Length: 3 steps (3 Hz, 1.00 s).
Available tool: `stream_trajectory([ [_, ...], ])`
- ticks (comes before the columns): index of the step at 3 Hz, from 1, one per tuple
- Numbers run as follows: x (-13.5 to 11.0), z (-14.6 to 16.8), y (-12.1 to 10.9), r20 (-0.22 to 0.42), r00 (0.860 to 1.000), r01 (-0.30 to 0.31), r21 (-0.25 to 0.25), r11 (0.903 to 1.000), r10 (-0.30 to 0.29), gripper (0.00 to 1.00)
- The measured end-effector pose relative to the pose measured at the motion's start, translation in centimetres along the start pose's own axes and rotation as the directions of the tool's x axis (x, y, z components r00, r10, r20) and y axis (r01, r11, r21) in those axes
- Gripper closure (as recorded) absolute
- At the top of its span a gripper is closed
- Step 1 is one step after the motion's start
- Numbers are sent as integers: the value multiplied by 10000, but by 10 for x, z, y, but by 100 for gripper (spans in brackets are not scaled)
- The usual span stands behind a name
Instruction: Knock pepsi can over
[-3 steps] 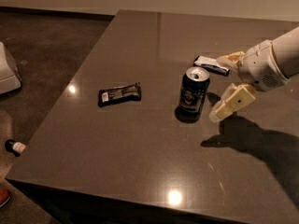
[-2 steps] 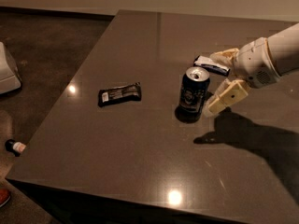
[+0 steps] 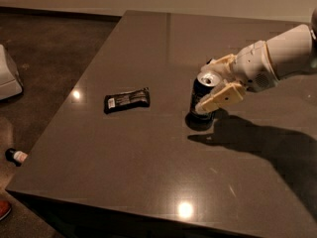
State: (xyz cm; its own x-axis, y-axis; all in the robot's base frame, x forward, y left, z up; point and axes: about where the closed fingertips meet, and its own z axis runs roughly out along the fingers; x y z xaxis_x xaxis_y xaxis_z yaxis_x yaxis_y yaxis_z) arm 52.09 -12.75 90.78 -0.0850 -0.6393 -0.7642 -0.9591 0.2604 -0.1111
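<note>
The pepsi can [image 3: 199, 92] is dark blue with a silver top and stands upright on the dark table [image 3: 148, 167], right of centre. My gripper [image 3: 208, 87] reaches in from the right on a white arm. Its fingers are open, one behind the can and one [image 3: 221, 97] across the can's front right side. That finger looks to be against the can.
A flat black snack bar wrapper [image 3: 127, 100] lies on the table to the left of the can. The table's left and front edges drop to the floor. On the floor are a small bottle [image 3: 15, 155] and a white object [image 3: 7, 78].
My gripper has moved left from beside the can to straddle it. The can stands in the same spot.
</note>
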Motion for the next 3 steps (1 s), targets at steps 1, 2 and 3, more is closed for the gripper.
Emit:
stream_trajectory([
  [1, -4, 2, 4, 25, 10000, -74, -99, 9999, 74, 48],
  [2, -23, -21, 13, -821, 9966, -10, 202, 9998, 26, 80],
  [3, -39, -36, 23, -2584, 9660, 82, 340, 9994, 9, 99],
])
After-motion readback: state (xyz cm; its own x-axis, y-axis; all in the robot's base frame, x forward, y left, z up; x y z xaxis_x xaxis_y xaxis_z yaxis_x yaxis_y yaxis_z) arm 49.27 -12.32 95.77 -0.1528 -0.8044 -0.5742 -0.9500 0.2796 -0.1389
